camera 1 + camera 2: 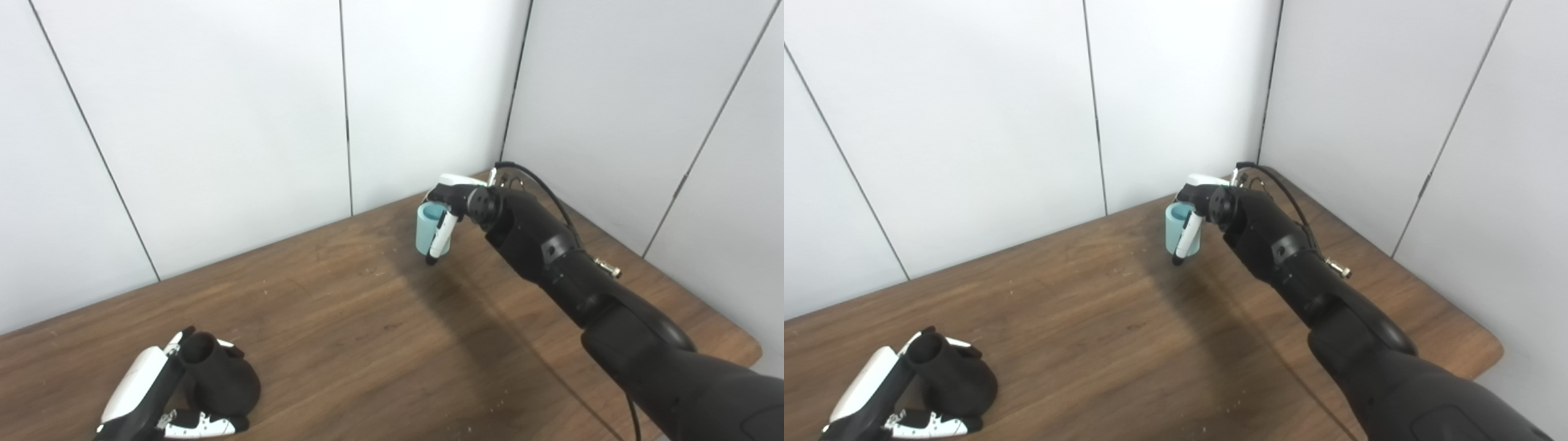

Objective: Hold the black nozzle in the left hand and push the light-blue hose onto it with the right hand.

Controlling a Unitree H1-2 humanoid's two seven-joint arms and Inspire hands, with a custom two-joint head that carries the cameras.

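The black nozzle [220,376] stands on the wooden table [367,318] at the near left, wide base down and narrow neck tilted up-left. My left hand [153,398] is wrapped around it, thumb low at the front and fingers behind. Far back near the wall corner, the short light-blue hose [429,229] stands upright with its open end up. My right hand [453,205] reaches over it, one finger down its front and the others hidden behind; I cannot tell whether the hose is lifted off the table.
White wall panels close off the back and right side, meeting in a corner just behind the hose. The table's right edge runs along the right wall, with a rounded corner [750,352] at the near right. A black cable [539,184] loops over my right wrist.
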